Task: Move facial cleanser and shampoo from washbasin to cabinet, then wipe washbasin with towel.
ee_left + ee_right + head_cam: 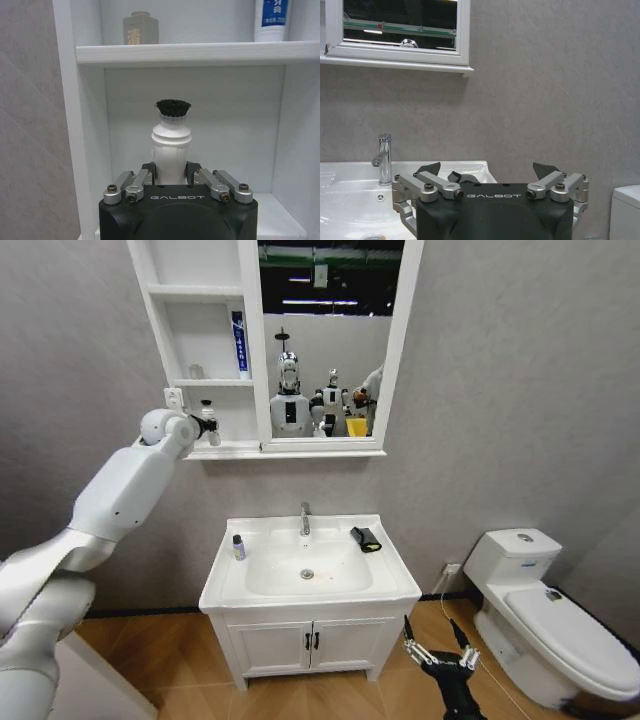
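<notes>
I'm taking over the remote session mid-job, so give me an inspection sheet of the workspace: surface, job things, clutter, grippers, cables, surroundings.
Surface: washbasin rim white, bowl dry-looking.
Job's things: white bottle with black cap held at the cabinet's bottom shelf; small dark-capped bottle on the basin's left rim; towel on the right rear rim; blue-labelled tube and small grey bottle already on the middle shelf.
Clutter: nothing seen.
Grippers: left gripper shut on the white bottle; right gripper open, low in front of the vanity's right side.
Cables: thin white cable from a wall socket beside the toilet.
Surroundings: grey wall, wooden floor.
</notes>
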Robot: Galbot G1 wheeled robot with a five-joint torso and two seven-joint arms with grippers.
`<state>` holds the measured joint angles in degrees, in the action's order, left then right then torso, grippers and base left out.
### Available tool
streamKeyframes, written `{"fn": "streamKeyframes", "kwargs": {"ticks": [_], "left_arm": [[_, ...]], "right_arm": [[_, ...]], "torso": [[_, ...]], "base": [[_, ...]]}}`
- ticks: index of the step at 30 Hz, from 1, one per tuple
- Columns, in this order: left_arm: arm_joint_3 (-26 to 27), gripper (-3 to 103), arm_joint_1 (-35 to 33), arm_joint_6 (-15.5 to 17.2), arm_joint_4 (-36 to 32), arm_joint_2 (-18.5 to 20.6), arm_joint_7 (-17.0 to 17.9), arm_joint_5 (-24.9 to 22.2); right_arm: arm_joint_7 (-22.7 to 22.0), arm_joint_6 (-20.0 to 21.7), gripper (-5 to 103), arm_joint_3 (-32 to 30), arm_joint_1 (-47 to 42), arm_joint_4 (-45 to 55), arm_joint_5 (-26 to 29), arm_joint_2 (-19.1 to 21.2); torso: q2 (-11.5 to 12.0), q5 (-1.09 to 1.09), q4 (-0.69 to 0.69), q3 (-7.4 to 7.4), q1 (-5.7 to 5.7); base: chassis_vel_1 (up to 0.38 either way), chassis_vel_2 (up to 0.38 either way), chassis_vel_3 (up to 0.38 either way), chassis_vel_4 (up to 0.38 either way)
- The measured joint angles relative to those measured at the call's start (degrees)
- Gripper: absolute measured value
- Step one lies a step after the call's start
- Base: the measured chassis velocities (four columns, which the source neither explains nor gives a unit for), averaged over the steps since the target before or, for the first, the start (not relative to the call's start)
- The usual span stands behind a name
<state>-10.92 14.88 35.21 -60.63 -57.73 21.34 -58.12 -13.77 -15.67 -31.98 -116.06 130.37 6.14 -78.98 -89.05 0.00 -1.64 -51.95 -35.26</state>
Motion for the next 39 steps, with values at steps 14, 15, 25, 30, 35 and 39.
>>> {"fn": "streamKeyframes", "kwargs": {"ticks": [14,15,25,30,35,39], "left_arm": [[0.03,28,3.79,-3.00,12.32,-4.95,-5.01,7.82],[0.03,28,3.79,-3.00,12.32,-4.95,-5.01,7.82],[0.28,63,1.74,-3.07,10.32,-4.15,-5.24,8.19],[2.30,80,-2.85,-2.82,1.39,-0.10,-3.95,6.75],[4.01,95,-7.49,-2.07,-6.73,5.24,-2.75,4.86],[8.51,100,-15.91,-0.79,-19.53,12.77,0.08,0.26]], "right_arm": [[-0.17,-0.01,100,-0.34,0.10,-0.19,0.42,0.44],[-0.17,-0.01,100,-0.34,0.10,-0.19,0.42,0.44],[-0.61,-0.34,100,-0.45,-0.09,-0.23,0.29,0.34],[-0.70,-0.48,100,-0.53,-0.14,-0.22,0.26,0.38],[-0.71,-0.44,100,-0.31,-0.06,-0.24,0.15,0.48],[-0.70,-0.25,100,0.08,0.18,-0.56,0.00,0.67]], "torso": [[0.00,0.00,-0.01,0.01,0.01],[0.00,0.00,-0.01,0.01,0.01],[0.00,0.01,-0.01,0.01,0.01],[-0.01,0.00,-0.03,0.01,0.01],[-0.01,-0.01,0.00,0.01,0.01],[-0.01,-0.02,0.01,0.01,0.01]], "base": [[0.000,0.000,0.000,0.000],[0.000,0.000,0.000,0.000],[0.000,0.000,0.000,0.000],[0.000,0.000,0.000,0.000],[0.000,0.000,0.000,0.000],[0.000,0.000,0.000,0.000]]}}
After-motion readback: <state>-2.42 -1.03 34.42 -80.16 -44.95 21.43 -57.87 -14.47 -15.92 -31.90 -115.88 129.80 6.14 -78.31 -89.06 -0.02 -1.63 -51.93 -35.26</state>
